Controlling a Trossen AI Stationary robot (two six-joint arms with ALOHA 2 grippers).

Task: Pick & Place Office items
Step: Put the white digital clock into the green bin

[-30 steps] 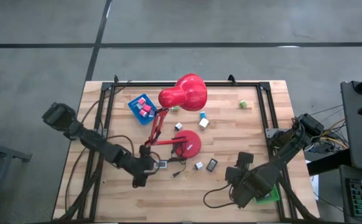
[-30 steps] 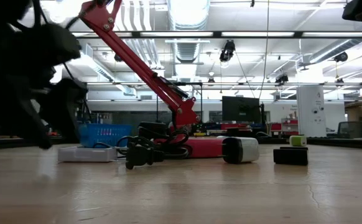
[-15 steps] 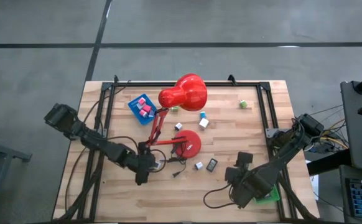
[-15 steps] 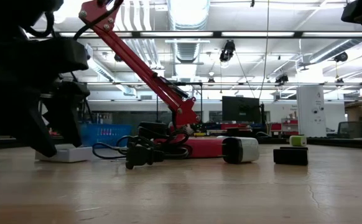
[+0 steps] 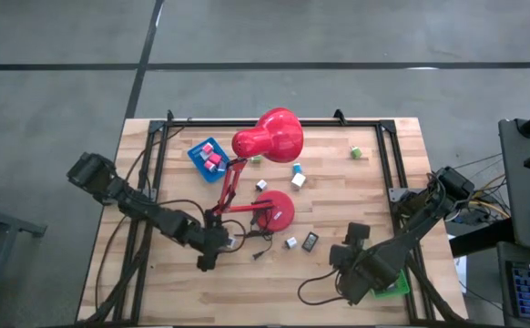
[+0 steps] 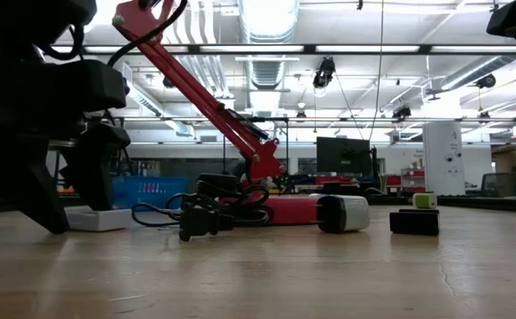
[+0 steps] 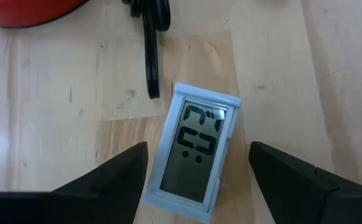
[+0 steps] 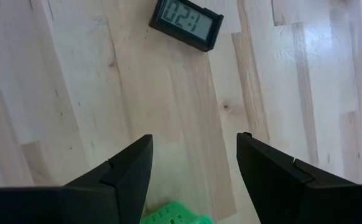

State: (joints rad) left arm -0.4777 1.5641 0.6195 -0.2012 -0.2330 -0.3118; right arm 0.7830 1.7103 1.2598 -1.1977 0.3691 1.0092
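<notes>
A white digital clock (image 7: 196, 152) lies flat on the table beside the lamp's cord, display up. My left gripper (image 7: 198, 186) is open and slants down over it, one finger on each side, with bare wood showing between the fingers and the clock. The low view shows the clock (image 6: 98, 218) behind those dark fingers. A black digital clock (image 8: 187, 23) lies flat ahead of my right gripper (image 8: 193, 180), which hangs open above bare wood near the green tray (image 5: 392, 287). Small white blocks (image 5: 290, 242) and a green block (image 5: 357, 153) sit loose on the table.
The red desk lamp (image 5: 270, 137) stands mid-table on its round base (image 5: 276, 210), and its black cord (image 5: 251, 241) coils right next to the white clock. A blue tray (image 5: 208, 157) holding pink blocks sits at the far left. A black frame (image 5: 156, 182) runs along the table's sides.
My left gripper has tipped and sunk a little toward the white clock, and its fingers have spread slightly wider. In the low view the clock now shows a little farther toward the table's left.
</notes>
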